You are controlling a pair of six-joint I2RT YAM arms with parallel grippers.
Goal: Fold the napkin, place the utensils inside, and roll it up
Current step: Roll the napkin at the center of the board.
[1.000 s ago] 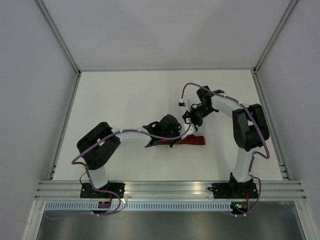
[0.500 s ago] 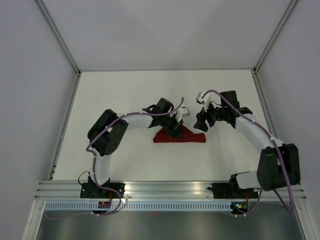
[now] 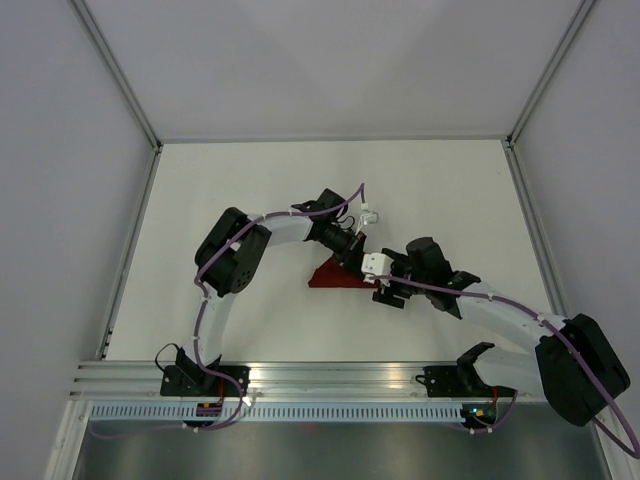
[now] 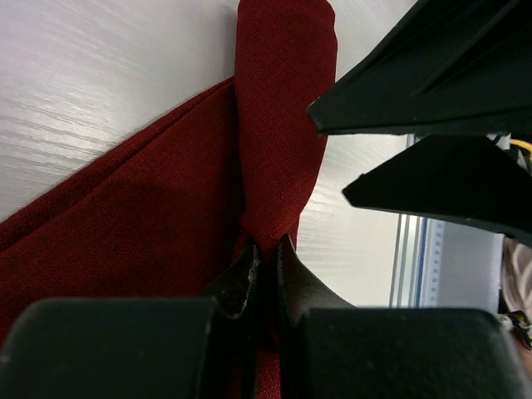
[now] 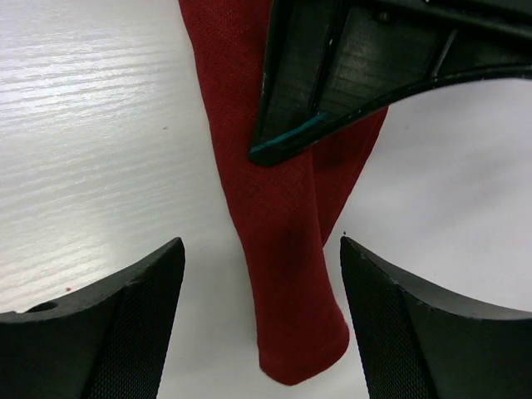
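Note:
The maroon napkin (image 3: 332, 278) lies mid-table, partly rolled into a tube (image 5: 287, 274) with a flat triangular flap to the left (image 4: 125, 249). My left gripper (image 4: 266, 256) is shut on the rolled part, pinching the cloth between its fingertips; in the top view it sits at the napkin's far edge (image 3: 353, 256). My right gripper (image 5: 262, 245) is open and straddles the roll's free end without touching it; it shows in the top view (image 3: 383, 290) and its fingers (image 4: 432, 75) show in the left wrist view.
The white table (image 3: 250, 190) is bounded by aluminium rails at the sides (image 3: 130, 250) and a slotted rail along the near edge (image 3: 340, 378). The two arms meet closely over the napkin.
My right arm has swung a little towards the near side and come over the napkin's right end. My left gripper has stayed in place on the napkin.

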